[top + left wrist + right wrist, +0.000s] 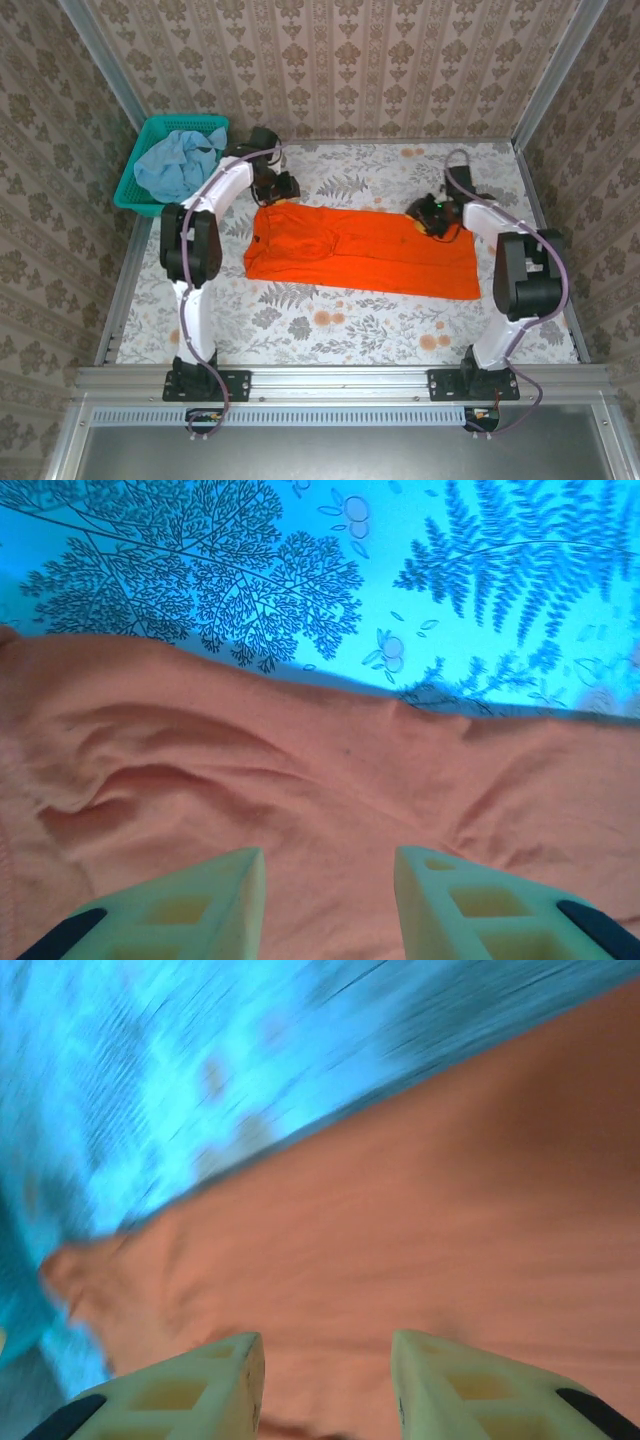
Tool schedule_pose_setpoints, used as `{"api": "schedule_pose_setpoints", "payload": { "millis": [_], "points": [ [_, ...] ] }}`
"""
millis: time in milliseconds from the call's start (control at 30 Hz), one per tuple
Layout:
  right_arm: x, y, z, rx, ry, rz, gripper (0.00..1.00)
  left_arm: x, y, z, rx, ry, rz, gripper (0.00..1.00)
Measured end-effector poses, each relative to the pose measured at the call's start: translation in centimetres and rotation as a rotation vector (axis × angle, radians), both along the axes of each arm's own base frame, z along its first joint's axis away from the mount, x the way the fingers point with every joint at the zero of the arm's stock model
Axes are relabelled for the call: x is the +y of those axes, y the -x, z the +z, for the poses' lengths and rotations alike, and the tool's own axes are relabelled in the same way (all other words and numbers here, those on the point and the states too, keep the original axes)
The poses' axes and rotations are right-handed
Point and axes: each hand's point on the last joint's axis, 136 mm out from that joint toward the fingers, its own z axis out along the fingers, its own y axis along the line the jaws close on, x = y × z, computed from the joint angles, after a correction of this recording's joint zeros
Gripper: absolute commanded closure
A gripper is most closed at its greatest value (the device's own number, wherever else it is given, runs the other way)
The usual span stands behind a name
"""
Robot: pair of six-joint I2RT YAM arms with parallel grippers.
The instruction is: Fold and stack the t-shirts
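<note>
The orange shirt (360, 250) lies spread flat across the middle of the bench (350, 320), its long side running left to right. A broad strip of bare patterned surface stays open along the near edge, with a narrower strip toward the far wall. Patterned walls close the bench on three sides. The blue shirt (178, 165) sits crumpled in the basket (125, 195) at the far-left corner, well apart from the orange one. The left arm crosses the basket's right side, and both tools cover the shirt's far corners from above. The right wrist view is smeared by motion, so the cloth's edge there reads only as a soft diagonal line. Both arms reach forward with elbows raised. The left tool (283, 190) hangs over the shirt's far-left corner and the right tool (425, 215) over its far-right edge. In the wrist views, the left tool (330, 865) and the right tool (327, 1350) each stand released, jaws parted, nothing between them, orange cloth just below.
</note>
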Motion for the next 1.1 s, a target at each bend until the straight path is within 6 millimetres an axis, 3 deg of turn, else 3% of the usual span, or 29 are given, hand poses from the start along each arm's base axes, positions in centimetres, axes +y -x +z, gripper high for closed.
{"api": "schedule_pose_setpoints", "payload": {
  "millis": [100, 200, 300, 400, 467, 633, 767, 933, 1100],
  "points": [
    [-3.8, 2.0, -1.6, 0.049, 0.062, -0.101, 0.6, -0.5, -0.5, -3.6, 0.07, -0.035, 0.022, 0.62],
    [-5.6, 3.3, -3.1, 0.096, 0.097, -0.142, 0.6, -0.7, -0.9, -7.4, 0.136, -0.07, 0.043, 0.62],
    [-6.6, 3.9, -4.5, 0.143, 0.105, -0.163, 0.61, -0.9, -2.7, -6.3, 0.106, -0.066, 0.075, 0.62],
    [-6.9, 4.5, -5.1, 0.168, 0.101, -0.175, 0.61, -0.8, -4.5, -7.3, 0.106, -0.086, 0.109, 0.62],
    [-6.9, 5.1, -5.1, 0.167, 0.098, -0.183, 0.61, -1.0, -6.0, -6.8, 0.079, -0.081, 0.127, 0.63],
    [-6.1, 8.4, -5.3, 0.192, 0.067, -0.21, 0.61, -2.1, -11.0, -6.6, -0.026, 0.003, 0.196, 0.65],
    [-5.4, 10.3, -5.3, 0.209, 0.042, -0.205, 0.59, -3.7, -13.8, -6.2, -0.1, 0.135, 0.233, 0.63],
    [-4.9, 12.0, -4.7, 0.241, 0.061, -0.179, 0.57, -6.0, -17.6, -4.5, -0.242, 0.295, 0.238, 0.52],
    [-4.2, 11.8, -1.8, 0.18, 0.169, -0.048, 0.56, -6.6, -18.9, -2.9, -0.323, 0.346, 0.209, 0.29]
  ]
}}
